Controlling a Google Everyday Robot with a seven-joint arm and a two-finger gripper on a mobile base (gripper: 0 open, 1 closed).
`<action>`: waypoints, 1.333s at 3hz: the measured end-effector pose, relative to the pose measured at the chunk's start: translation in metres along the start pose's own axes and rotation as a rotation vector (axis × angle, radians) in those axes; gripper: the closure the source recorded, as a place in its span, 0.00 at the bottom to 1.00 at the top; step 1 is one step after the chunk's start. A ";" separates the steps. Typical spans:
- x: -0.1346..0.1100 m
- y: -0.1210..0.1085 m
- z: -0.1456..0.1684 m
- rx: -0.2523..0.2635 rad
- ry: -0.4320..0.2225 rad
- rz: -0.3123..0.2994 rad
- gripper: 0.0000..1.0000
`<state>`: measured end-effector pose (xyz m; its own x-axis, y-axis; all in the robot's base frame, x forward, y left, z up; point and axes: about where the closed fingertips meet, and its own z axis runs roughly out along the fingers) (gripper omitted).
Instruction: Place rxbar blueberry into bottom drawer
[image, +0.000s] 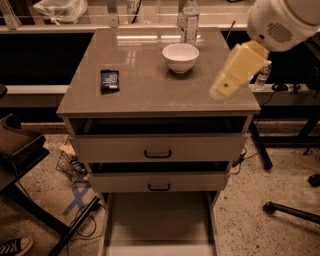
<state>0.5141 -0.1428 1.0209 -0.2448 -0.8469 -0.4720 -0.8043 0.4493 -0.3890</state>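
The rxbar blueberry (109, 80) lies flat on the left part of the counter (150, 97), near the left edge, with its pale label up. Nothing touches it. The white bowl (180, 56) stands well apart from it, toward the back and the right, and a water bottle (188, 20) stands behind the bowl at the back edge.

The end effector (225, 86) hangs above the right front part of the counter, on the other side of the bowl from the bar and well apart from it. It points down and to the left. Whether it is released or clenched I cannot tell, but it does not grasp the bar, because the bar rests on the counter.

The bottom drawer (159, 220) is pulled out far, and its pale flat floor is free to receive the bar. The two upper drawers (158, 150) with black handles are pulled out only a little.

In my judgement the step in hand is the reach for the bar, so the task is at its beginning: no pick is done yet. The next move calls for travel across the counter to the left, passing in front of the bowl without hitting it, and then a descent onto the bar. The bar is thin and lies flat, so the grasp must come low, close to the counter surface.
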 end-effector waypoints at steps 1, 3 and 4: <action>-0.040 0.008 0.018 0.134 -0.078 0.126 0.00; -0.096 0.005 0.048 0.279 -0.179 0.228 0.00; -0.101 0.006 0.045 0.274 -0.192 0.308 0.00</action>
<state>0.5582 -0.0417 1.0310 -0.3244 -0.6051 -0.7270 -0.5303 0.7528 -0.3899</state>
